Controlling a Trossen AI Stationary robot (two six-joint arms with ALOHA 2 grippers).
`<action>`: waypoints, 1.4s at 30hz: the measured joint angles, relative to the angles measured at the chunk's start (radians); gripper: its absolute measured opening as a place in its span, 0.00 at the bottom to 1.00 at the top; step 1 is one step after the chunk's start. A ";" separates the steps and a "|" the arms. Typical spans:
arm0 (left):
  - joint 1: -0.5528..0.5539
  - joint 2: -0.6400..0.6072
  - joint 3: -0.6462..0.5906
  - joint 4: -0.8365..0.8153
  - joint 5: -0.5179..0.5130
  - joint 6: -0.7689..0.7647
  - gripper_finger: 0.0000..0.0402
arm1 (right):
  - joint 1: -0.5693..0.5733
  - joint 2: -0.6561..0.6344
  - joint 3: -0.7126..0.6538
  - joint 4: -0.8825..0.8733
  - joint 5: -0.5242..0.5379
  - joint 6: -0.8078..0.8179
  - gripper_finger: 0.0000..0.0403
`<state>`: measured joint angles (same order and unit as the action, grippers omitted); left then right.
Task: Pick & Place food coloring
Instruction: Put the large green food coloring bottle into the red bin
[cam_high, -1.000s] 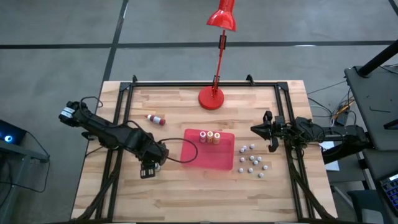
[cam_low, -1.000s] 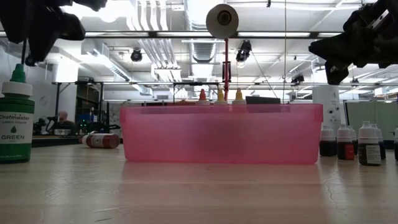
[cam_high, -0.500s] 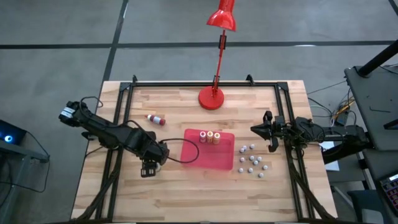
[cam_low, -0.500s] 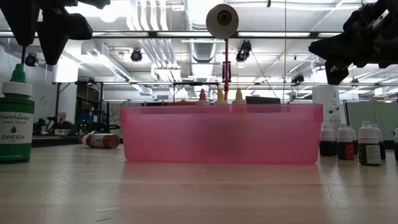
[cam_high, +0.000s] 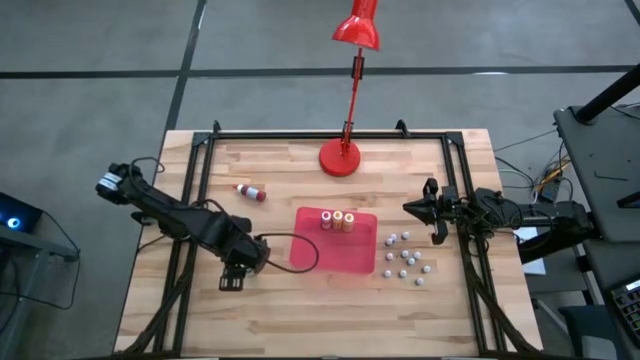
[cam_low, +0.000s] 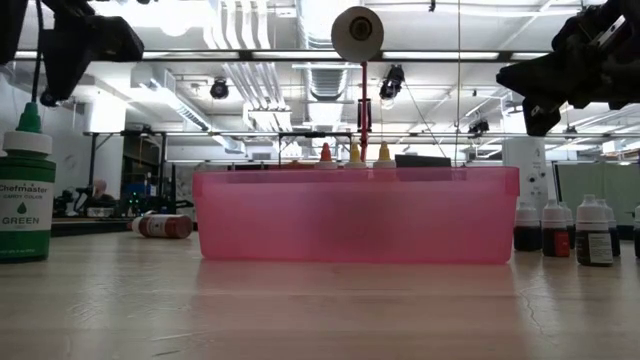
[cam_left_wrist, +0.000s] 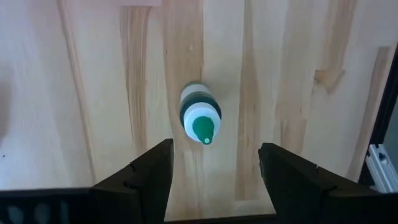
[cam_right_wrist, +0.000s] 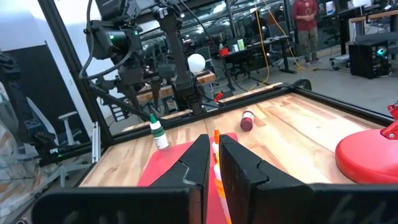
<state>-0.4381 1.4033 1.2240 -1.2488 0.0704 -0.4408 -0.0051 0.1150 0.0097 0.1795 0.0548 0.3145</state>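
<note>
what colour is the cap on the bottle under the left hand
Green cap on the bottle; clearest in the left wrist view.

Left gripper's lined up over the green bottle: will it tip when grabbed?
Probably tippy: the green bottle stands upright, tall and narrow, so an off-centre touch could topple it. Its round, smooth body might slip or roll. The open left gripper is lined up above it, which should help.

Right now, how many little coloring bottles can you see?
5. Three stand in a row in the red tray: bottles. One lies on the table behind the tray. A green one stands under the left claw.
</note>
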 joint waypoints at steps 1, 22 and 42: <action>0.000 0.005 -0.001 0.000 0.000 0.001 0.52 | 0.000 0.000 0.000 0.000 0.000 0.000 0.07; -0.002 0.144 -0.002 0.010 -0.001 0.002 0.52 | 0.000 0.000 0.000 -0.013 0.000 0.000 0.07; -0.004 -0.003 -0.002 -0.150 -0.080 -0.062 0.52 | 0.000 0.000 0.000 -0.014 0.000 0.000 0.07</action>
<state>-0.4423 1.4000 1.2221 -1.3987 -0.0098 -0.5030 -0.0051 0.1146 0.0097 0.1658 0.0547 0.3145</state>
